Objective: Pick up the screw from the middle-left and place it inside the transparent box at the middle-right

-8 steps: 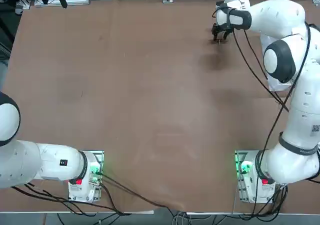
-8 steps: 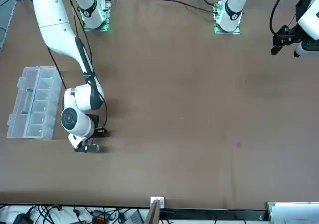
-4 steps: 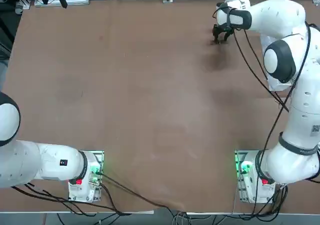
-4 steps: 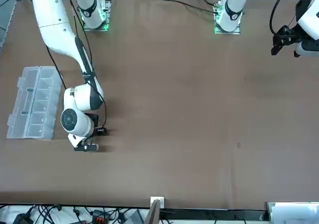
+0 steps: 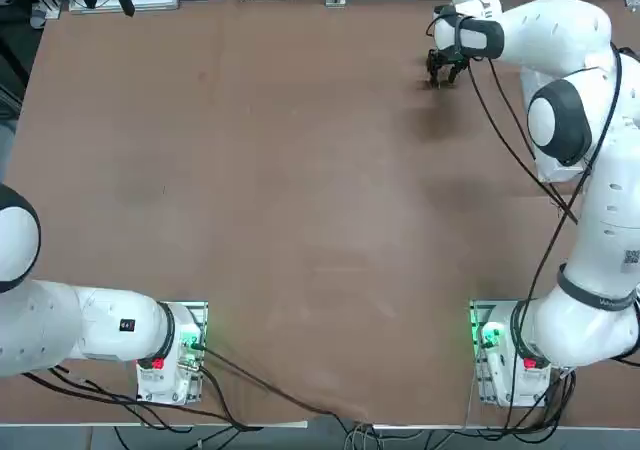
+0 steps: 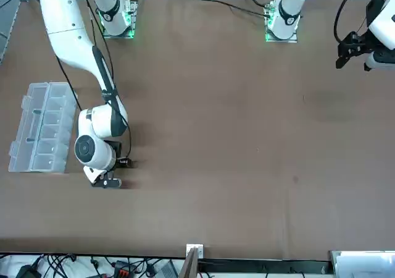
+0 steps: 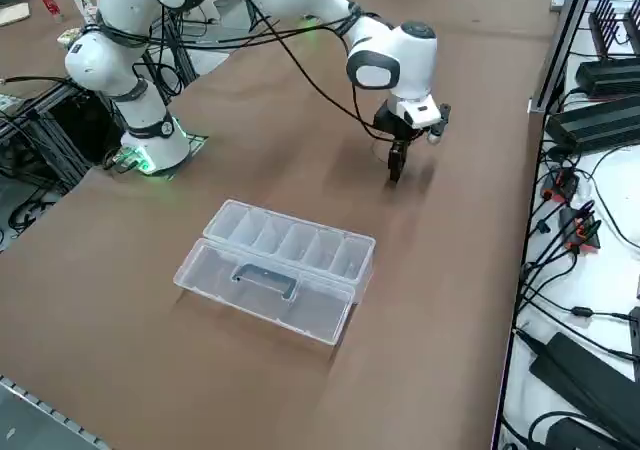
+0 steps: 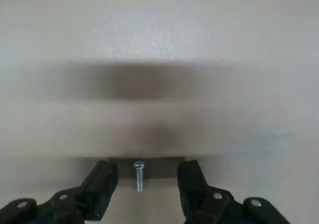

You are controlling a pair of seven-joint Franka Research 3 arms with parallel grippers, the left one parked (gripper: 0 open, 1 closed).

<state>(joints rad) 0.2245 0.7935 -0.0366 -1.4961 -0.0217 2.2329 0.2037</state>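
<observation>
The screw, a small silver one with a round head, lies flat on the brown table between the two black fingers of my right gripper. Neither finger touches it; the jaws stand apart on either side. This gripper points straight down at the table near the far edge. The transparent box lies with its lid folded open and a row of small compartments showing, a short way from the gripper. In the top view my arm hides the box.
Cables and power bricks lie along the far table edge close behind the gripper. The parked left arm's gripper hangs at the other side of the table.
The right gripper has shifted slightly over the spot where the screw lies, and its fingers have drawn a little closer together. The box has not moved.
</observation>
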